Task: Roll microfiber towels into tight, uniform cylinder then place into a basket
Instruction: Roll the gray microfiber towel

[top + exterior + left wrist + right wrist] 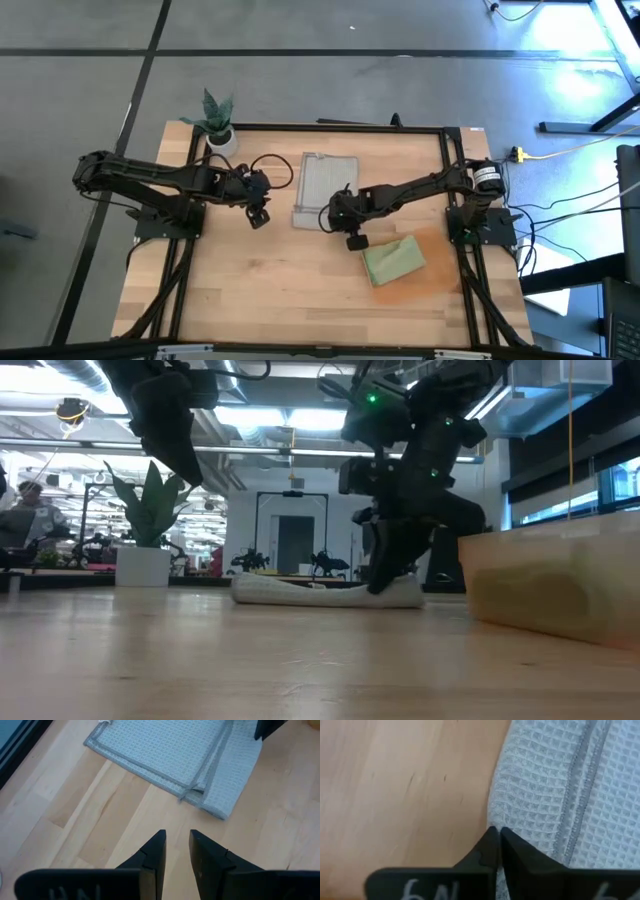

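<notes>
The right gripper [496,836] is down at the near edge of the pale grey waffle-weave microfiber towel [325,188], which lies folded flat in the middle of the pale wooden counter [260,290]; its fingers are clenched together at the hem, and whether any cloth is caught between them I cannot tell. The left gripper [177,845] hovers just beside the towel's other side, fingers released with a narrow gap and holding nothing. The pale sage green towel [393,261] sits bundled in the shallow orange-brown basket [440,281] near the right arm's base. The risk here is a thin pinch: if only the top layer is nipped, the fold could peel apart, giving a loose, lopsided cylinder.
</notes>
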